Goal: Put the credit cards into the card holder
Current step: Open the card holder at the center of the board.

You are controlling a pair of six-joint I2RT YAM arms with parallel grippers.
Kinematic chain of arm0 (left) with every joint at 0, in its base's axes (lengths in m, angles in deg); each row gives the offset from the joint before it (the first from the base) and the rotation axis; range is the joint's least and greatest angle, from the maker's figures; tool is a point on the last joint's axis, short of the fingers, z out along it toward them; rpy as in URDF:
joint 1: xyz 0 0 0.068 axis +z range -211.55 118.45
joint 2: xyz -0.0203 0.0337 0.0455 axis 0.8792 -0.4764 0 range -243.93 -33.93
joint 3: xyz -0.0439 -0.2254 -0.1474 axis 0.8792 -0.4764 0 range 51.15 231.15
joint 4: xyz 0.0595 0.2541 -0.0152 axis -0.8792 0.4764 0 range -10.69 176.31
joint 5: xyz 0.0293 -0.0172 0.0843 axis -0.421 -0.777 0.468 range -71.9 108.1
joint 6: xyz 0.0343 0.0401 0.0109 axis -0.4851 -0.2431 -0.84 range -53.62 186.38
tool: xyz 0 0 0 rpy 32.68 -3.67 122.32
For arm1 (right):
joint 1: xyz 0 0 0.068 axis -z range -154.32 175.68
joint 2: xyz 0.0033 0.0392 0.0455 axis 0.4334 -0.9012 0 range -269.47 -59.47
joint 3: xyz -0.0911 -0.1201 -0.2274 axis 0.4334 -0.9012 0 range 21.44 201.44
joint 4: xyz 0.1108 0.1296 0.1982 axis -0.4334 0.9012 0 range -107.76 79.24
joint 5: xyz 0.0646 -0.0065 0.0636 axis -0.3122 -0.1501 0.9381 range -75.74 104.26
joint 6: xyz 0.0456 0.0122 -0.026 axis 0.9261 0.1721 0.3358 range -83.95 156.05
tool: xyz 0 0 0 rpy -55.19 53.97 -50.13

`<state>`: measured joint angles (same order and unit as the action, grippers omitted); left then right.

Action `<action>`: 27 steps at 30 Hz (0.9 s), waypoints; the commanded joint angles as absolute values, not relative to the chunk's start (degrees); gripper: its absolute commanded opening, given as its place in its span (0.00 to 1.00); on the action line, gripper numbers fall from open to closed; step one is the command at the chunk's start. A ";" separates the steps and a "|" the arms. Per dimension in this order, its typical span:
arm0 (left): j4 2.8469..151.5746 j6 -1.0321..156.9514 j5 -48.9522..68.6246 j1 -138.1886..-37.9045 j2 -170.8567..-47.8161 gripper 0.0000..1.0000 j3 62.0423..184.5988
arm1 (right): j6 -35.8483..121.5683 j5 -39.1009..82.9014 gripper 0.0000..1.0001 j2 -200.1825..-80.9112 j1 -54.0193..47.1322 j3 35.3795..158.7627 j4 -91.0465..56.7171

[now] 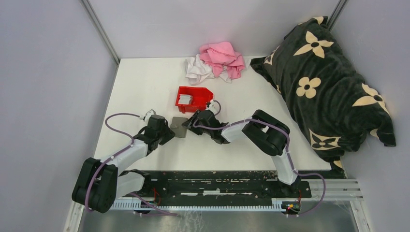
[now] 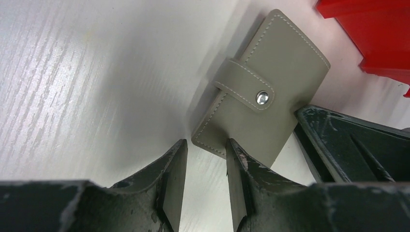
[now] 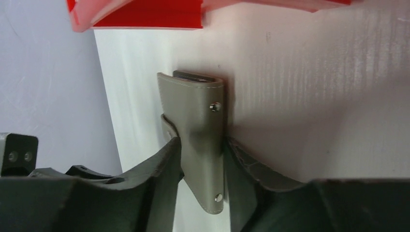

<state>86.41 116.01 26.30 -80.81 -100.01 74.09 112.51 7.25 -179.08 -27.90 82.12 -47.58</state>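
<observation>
left gripper (image 2: 207,151): jaws apart, empty, one fingertip at holder's near edge
card holder (image 2: 263,96): between both grippers, at white wood-grain tabletop (image 1: 145,87); closed, long axis pointed toward bin; grey stitched leather look, metal snap
right gripper (image 3: 200,146): jaws clamped on holder's edge
red bin (image 1: 196,92): plastic, held credit cards (image 1: 185,99)

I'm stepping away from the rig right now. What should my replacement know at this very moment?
Left gripper: jaws open, empty, at the card holder's near edge.
Right gripper: jaws shut on the card holder.
Credit cards: in the red bin, beyond the card holder.
Done: nothing; the strap is snapped shut.
Left: unsnap, open it, fetch the cards, slot them in.
</observation>
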 commanded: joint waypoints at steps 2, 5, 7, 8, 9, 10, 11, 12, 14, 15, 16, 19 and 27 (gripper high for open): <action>89.16 117.18 23.21 -80.97 -102.14 0.44 71.35 | 110.61 11.56 0.30 -183.56 -27.92 83.27 -44.66; 89.12 116.86 22.55 -81.04 -103.19 0.44 72.09 | 109.37 13.69 0.15 -184.21 -27.82 84.40 -43.35; 89.23 116.75 22.26 -81.01 -103.36 0.44 72.52 | 107.96 14.62 0.05 -184.10 -27.67 85.61 -40.91; 89.47 116.72 22.30 -81.05 -103.24 0.45 72.77 | 107.15 15.04 0.01 -183.89 -27.59 86.08 -39.69; 89.92 116.74 22.43 -81.06 -103.01 0.46 72.96 | 106.27 15.13 0.01 -183.38 -27.51 86.26 -38.65; 90.55 116.74 22.76 -81.05 -102.72 0.48 73.43 | 105.34 15.09 0.01 -182.74 -27.43 86.37 -37.50; 91.53 116.70 23.16 -81.06 -102.26 0.50 74.02 | 104.32 14.87 0.01 -181.88 -27.34 86.46 -35.67; 92.43 116.78 23.72 -81.15 -101.61 0.53 74.74 | 103.09 14.49 0.01 -180.97 -27.22 86.36 -34.31; 94.45 116.99 24.84 -81.02 -99.74 0.60 76.03 | 100.37 13.68 0.01 -178.79 -26.87 86.30 -31.39; 95.02 117.01 25.27 -81.05 -98.78 0.62 76.82 | 99.20 13.51 0.01 -177.71 -26.59 86.18 -30.18; 95.36 117.01 25.56 -81.07 -97.70 0.64 77.46 | 98.21 13.47 0.01 -176.73 -26.20 85.96 -28.93; 95.74 116.78 26.36 -81.06 -95.26 0.68 79.20 | 94.85 13.02 0.01 -173.77 -25.41 85.75 -25.12; 94.53 113.29 24.08 -81.56 -99.53 0.70 84.31 | 89.61 13.02 0.01 -169.76 -25.45 85.38 -19.32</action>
<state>95.43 116.07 25.34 -80.92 -97.26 80.25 94.13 13.24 -172.67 -25.56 86.23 -24.83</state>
